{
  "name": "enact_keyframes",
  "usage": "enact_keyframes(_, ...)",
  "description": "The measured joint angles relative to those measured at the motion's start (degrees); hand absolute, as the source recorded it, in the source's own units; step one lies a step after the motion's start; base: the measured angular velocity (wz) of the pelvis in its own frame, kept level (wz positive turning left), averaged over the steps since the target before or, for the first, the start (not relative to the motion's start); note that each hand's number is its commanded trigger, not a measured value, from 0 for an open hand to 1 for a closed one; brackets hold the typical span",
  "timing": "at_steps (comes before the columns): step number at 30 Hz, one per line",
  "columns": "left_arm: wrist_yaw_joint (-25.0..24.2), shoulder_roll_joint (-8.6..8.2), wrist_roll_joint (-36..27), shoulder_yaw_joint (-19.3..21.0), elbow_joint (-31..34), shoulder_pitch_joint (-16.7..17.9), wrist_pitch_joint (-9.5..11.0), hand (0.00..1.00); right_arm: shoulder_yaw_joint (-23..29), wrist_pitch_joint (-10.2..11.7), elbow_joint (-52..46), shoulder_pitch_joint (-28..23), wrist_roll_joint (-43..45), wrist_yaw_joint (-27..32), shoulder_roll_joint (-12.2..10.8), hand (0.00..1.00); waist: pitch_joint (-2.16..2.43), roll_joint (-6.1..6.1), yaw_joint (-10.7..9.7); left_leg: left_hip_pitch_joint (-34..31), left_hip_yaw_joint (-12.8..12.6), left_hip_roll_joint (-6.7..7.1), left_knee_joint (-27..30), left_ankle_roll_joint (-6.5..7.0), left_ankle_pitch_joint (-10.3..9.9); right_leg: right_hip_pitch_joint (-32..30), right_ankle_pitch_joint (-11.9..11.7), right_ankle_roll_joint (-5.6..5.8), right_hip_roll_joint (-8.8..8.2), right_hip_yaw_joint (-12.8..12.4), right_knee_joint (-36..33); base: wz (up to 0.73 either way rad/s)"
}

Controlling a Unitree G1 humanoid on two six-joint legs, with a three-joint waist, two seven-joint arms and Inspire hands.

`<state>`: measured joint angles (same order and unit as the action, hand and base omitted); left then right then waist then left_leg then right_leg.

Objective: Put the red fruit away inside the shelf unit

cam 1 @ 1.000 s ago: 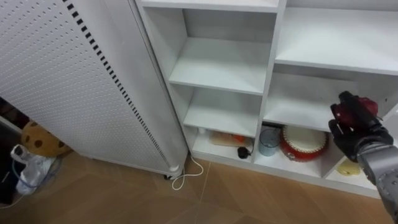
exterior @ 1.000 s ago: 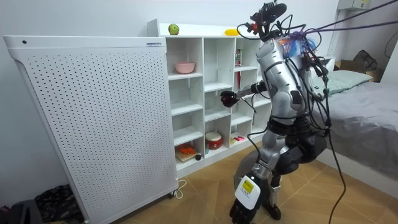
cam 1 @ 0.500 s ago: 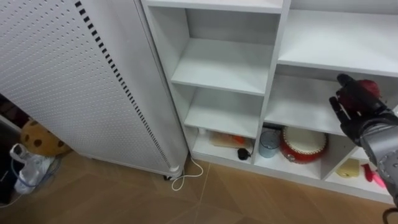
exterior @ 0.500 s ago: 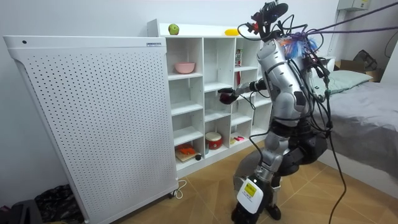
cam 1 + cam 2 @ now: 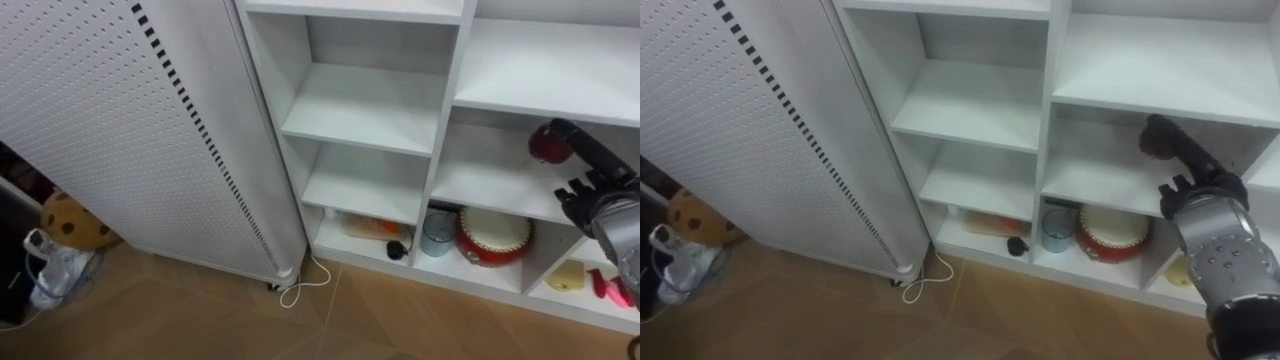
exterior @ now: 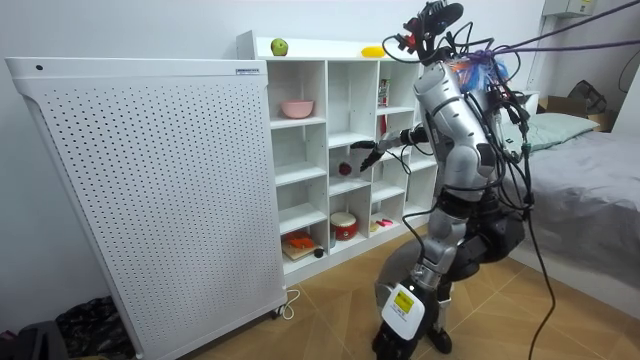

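My right hand (image 5: 598, 192), at the right edge of the left eye view, is held out into the closet (image 5: 443, 130) with its fingers (image 5: 590, 150) straight and slightly spread, gripping nothing. At their tips, in the upper right of the frame, the dark red fruit (image 5: 545, 143) sits on a middle shelf. I cannot tell whether a fingertip touches it. Lower right, one compartment down, a round red tin (image 5: 492, 235) stands beside a pale blue cup (image 5: 434, 230). The left half of the frame shows a white perforated panel (image 5: 120, 130). In the room view, upper centre, a green apple (image 6: 279, 47) and a yellow fruit (image 6: 372, 50) lie on the closet's top, with a pink bowl (image 6: 296, 108) below.
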<state>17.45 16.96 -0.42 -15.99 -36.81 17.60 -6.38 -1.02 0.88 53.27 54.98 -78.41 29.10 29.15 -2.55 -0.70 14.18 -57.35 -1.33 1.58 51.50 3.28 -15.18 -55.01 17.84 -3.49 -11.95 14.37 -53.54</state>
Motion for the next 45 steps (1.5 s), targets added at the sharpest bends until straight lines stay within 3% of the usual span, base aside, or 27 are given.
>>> enact_keyframes(19, 0.55, 0.21, 0.03, -0.02, 2.03, 0.10, -1.21, 0.00, -0.07, -1.81, 0.56, -1.00, -2.32, 0.91, -0.19, 0.00, 0.04, 0.91, -0.61, 2.52, -0.09, 0.16, -1.89, 0.12, -0.04, 2.61, -0.19, 0.52, 0.10, 0.06, 1.98, 0.00)
enact_keyframes(25, -0.90, 0.32, 0.63, 0.26, 0.91, 0.02, -1.78, 0.00, -0.64, -1.96, 3.74, -5.50, -1.77, -4.57, 0.17, 0.00, -0.05, 1.12, -1.12, 7.49, 0.14, 0.00, -4.18, 0.16, -0.18, 8.06, 0.25, 1.07, 0.32, 1.12, 4.47, 0.08)
enact_keyframes(33, -6.17, 1.74, 0.61, 1.59, -6.62, -1.21, -1.95, 0.00, -7.47, -4.10, 12.29, -19.66, 9.28, -18.41, 0.50, 0.00, -0.37, 2.35, -1.24, 17.71, 0.14, -0.58, -10.42, 0.04, -0.07, 18.62, -0.56, 1.82, 1.97, 1.63, 11.63, -0.02)
enact_keyframes(38, -7.73, 1.86, 0.60, 3.67, -11.89, -2.95, -0.78, 0.00, -9.16, -4.54, 13.47, -30.96, 16.92, -24.03, -2.22, 0.00, -0.27, 2.96, -1.46, 24.39, -0.34, -0.91, -14.73, -0.25, -0.18, 25.13, -0.73, 2.17, 2.60, 2.19, 16.24, -0.03)
enact_keyframes(42, -7.84, 1.12, 0.73, 5.77, -15.43, -3.13, -0.43, 0.00, -9.09, -4.55, 13.13, -41.73, 25.42, -27.27, -6.84, 0.00, 0.45, 2.78, -4.06, 30.48, 0.46, -1.81, -18.96, -0.75, -0.14, 33.17, -2.13, 2.78, 4.80, 3.84, 23.75, 0.08)
enact_keyframes(43, -7.81, 0.65, 1.68, 6.50, -16.53, -3.08, -0.06, 0.00, -9.02, -4.45, 13.06, -44.92, 29.02, -27.70, -8.08, 0.00, 1.14, 2.72, -4.67, 32.58, 0.54, -1.91, -20.69, -0.85, -0.03, 36.03, -2.63, 3.05, 5.30, 4.62, 26.46, 0.23)
enact_keyframes(44, -7.75, 0.17, 2.51, 7.34, -16.98, -3.02, 0.10, 0.00, -8.97, -4.38, 13.14, -46.58, 30.96, -27.97, -8.68, 0.00, 1.36, 2.71, -5.00, 34.05, 0.51, -1.97, -21.61, -0.87, 0.02, 37.61, -3.00, 3.19, 5.56, 4.67, 27.88, 0.11)
enact_keyframes(45, -7.43, -0.92, 3.78, 8.75, -17.41, -2.50, 0.40, 0.00, -8.96, -3.96, 13.11, -49.91, 35.56, -28.39, -9.63, 0.00, 1.95, 2.64, -5.45, 37.03, 0.49, -2.10, -23.65, -0.88, 0.03, 40.69, -4.04, 3.50, 6.28, 4.76, 30.58, -0.04)
